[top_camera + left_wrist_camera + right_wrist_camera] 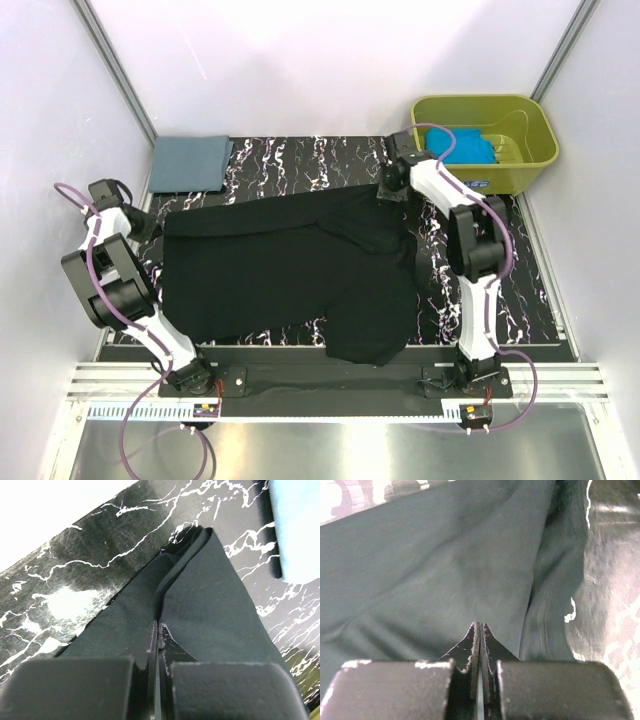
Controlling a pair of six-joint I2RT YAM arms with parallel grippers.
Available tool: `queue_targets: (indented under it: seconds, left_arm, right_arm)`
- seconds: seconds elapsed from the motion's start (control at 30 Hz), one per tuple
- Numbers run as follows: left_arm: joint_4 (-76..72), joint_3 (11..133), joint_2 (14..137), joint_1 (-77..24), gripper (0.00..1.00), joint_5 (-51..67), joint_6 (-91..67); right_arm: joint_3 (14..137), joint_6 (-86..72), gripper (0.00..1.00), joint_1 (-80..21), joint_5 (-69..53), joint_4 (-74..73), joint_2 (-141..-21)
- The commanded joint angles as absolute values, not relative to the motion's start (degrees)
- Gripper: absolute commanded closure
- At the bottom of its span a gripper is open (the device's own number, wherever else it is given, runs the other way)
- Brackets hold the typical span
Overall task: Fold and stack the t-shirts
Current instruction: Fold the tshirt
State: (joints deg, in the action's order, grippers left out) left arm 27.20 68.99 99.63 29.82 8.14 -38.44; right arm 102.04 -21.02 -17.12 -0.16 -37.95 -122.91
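Observation:
The large black t-shirt [290, 270] lies spread across the marbled tabletop, one part hanging over the near edge. My left gripper [150, 222] is shut on its left edge; in the left wrist view the cloth [200, 595] puckers into the closed fingertips [158, 626]. My right gripper [390, 185] is shut on the shirt's far right corner; the right wrist view shows the closed gripper [480, 626] on black cloth [435, 570]. The slate grey-blue t-shirt [190, 163] lies folded at the back left. The turquoise t-shirt [468, 148] lies crumpled in the tub.
The olive-green tub [540, 140] stands at the back right, on the tabletop. White walls close in the table on the left, back and right. The folded grey-blue shirt's edge shows at the right of the left wrist view [300, 525].

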Motion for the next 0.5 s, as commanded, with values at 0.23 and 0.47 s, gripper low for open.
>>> queue_targets:
  seconds: [0.23,0.47]
  left_arm:
    - [25.58,68.12,98.53,29.97,1.0,7.29,-38.15]
    - [25.31,67.94,98.7,29.97,1.0,8.17,-39.46]
  right_arm:
    - [120.39,-20.66,0.99,-16.88,8.17,-40.25,-138.59]
    - [138.57,-17.67,0.96,-16.96,7.03,-44.9,-150.63]
